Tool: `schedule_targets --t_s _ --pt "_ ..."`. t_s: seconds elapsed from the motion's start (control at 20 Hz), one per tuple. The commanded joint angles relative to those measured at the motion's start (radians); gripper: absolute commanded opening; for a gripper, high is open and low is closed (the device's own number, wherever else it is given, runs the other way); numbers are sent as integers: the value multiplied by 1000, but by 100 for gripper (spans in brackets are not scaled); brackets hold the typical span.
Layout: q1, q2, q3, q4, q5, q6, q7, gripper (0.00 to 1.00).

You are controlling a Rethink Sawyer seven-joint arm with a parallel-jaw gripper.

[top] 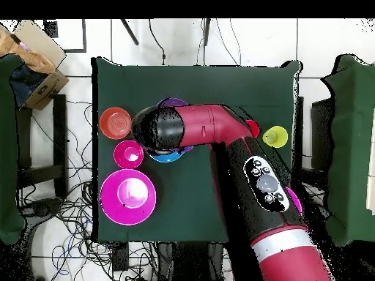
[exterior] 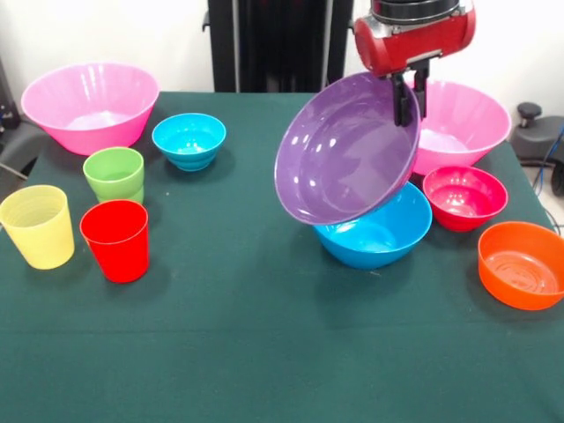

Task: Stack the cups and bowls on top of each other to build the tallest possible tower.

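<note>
My gripper point(exterior: 410, 95) is shut on the upper right rim of the purple bowl point(exterior: 348, 150). It holds the bowl steeply tilted, with the opening facing the camera. The purple bowl's lower edge hangs over the blue bowl point(exterior: 374, 236), which stands upright on the table; I cannot tell whether they touch. The yellow cup point(exterior: 37, 226), red cup point(exterior: 116, 240) and green cup point(exterior: 115, 174) stand apart at the left. In the overhead view the arm point(top: 220, 132) hides the gripper, and only slivers of the purple bowl point(top: 174, 103) and blue bowl point(top: 167, 156) show.
A large pink bowl point(exterior: 88, 106) and a small cyan bowl point(exterior: 189, 141) stand at the back left. A second pink bowl point(exterior: 467, 123), a crimson bowl point(exterior: 464, 196) and an orange bowl point(exterior: 522, 264) stand at the right, close to the blue bowl.
</note>
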Motion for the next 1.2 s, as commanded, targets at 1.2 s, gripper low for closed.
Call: schedule_targets --t_s 1.2 --pt "21 22 10 135 -90 -192 8 0"
